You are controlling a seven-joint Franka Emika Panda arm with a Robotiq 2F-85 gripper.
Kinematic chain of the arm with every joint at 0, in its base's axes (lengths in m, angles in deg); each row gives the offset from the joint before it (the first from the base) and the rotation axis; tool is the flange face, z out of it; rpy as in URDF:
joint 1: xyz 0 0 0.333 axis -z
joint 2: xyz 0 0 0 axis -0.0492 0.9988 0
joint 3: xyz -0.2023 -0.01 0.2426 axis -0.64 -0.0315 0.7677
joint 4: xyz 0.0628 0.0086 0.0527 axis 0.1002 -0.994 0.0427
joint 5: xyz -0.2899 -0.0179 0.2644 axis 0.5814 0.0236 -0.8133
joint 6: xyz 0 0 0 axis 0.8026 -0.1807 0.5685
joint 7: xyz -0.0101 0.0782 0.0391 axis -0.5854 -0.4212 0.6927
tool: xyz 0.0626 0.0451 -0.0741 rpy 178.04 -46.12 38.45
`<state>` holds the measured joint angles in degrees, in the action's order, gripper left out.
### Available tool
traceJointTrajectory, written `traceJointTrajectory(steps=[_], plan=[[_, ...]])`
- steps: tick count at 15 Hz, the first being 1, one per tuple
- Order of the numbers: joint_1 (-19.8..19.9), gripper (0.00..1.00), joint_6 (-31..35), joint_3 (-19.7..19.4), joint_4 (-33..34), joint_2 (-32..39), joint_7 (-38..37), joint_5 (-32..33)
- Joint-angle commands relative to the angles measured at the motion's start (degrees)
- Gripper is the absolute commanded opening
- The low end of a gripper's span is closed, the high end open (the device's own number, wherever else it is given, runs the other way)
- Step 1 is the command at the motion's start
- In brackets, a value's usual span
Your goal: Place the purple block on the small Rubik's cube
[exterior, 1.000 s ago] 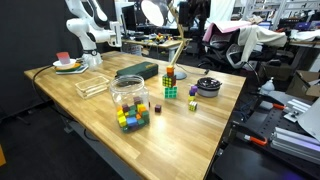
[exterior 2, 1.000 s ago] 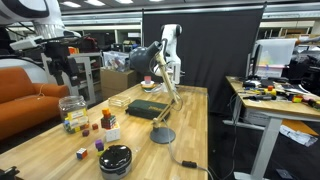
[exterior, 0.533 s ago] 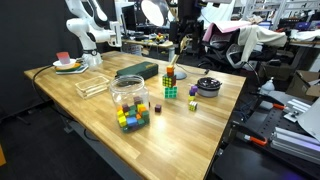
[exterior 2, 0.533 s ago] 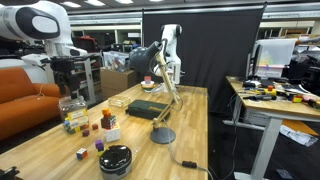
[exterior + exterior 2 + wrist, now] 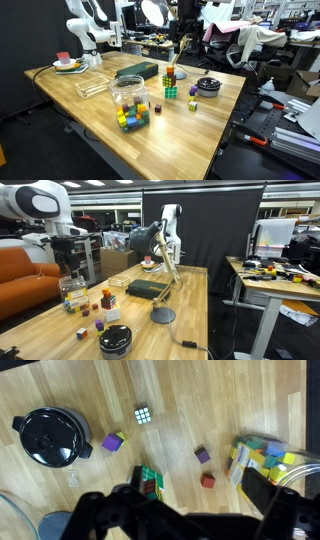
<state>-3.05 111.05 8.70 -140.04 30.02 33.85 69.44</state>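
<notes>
Purple-hued and untouched, the purple block (image 5: pixel 112 442) lies left of centre in the wrist view, the small Rubik's cube (image 5: pixel 144 416) near it up-right, so I judge the reach is the step in hand, my end effector (image 5: pixel 190 518) plainly spread, and next I must centre above the block.

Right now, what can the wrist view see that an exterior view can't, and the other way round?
Only the wrist view shows the gripper up close, open. Only an exterior view shows the wooden tray and the dark box. Both show the jar, the black pot, the big Rubik's cube and the small Rubik's cube.
</notes>
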Motion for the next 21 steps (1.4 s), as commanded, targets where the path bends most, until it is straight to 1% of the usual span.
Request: traceJointTrajectory(steps=[1,3,6,7,8,10,16,17,18,19,21], plan=[[-0.6,1.0,4.3,-1.6,0.6,4.4,-3.4,-5.1],[-0.6,1.0,8.0,-1.7,0.7,8.3,-7.3,-7.1],[-1.4,1.0,12.7,-1.8,0.8,14.0,-13.4,-6.3],[-2.1,1.0,13.7,-1.6,0.8,15.4,-13.5,-7.8],[-2.0,1.0,12.1,-2.3,0.1,13.8,-11.9,-6.0],[-2.8,1.0,13.6,-2.3,0.3,15.6,-13.1,-6.6],[-2.9,1.0,13.6,-2.4,0.9,15.7,-13.5,-6.8],[-2.5,1.0,13.8,-2.3,1.7,17.0,-11.9,-8.4],[-2.0,1.0,14.1,-1.4,2.8,18.9,-7.9,-13.0],[-1.9,1.0,13.5,-1.4,3.5,20.2,-7.2,-14.4],[-2.5,1.0,12.5,-2.2,5.6,23.6,-8.5,-13.7]])
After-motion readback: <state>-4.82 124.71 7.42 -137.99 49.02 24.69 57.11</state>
